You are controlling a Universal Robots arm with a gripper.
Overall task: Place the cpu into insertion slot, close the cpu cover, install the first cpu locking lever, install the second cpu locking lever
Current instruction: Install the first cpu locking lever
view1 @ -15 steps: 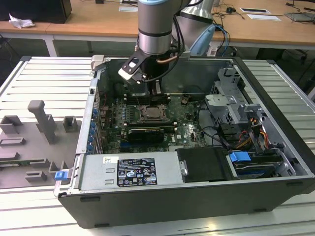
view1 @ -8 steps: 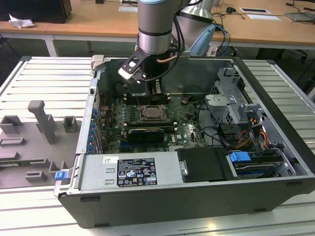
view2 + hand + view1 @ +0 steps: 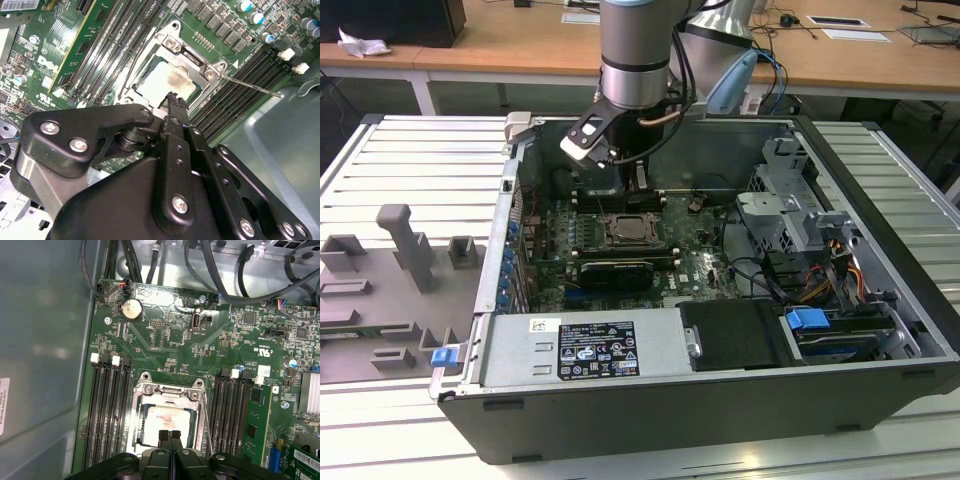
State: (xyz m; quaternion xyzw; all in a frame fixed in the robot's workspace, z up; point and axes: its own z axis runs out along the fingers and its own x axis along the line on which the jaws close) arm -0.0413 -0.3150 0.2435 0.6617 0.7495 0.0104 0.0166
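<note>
The cpu (image 3: 165, 419), pale and silvery with a smeared top, lies in the insertion slot (image 3: 631, 230) on the green board. The cpu cover (image 3: 170, 390) lies flat around it as a metal frame, also clear in the second wrist view (image 3: 192, 52). One thin locking lever (image 3: 255, 87) juts out from the socket's corner across the memory slots; in the first wrist view a lever (image 3: 206, 425) runs along the socket's side. My gripper (image 3: 169, 434) is shut with nothing in it. Its black fingertips (image 3: 175, 100) hang just above the cpu's near edge. In the exterior view the gripper (image 3: 638, 185) hangs over the socket.
Long black memory slots (image 3: 107, 410) flank the socket on both sides. The grey case wall (image 3: 45, 340) stands close by. Black cables (image 3: 220, 270) cross the board's far end. A black expansion card (image 3: 615, 270) and the drive cage (image 3: 790, 215) sit inside the case.
</note>
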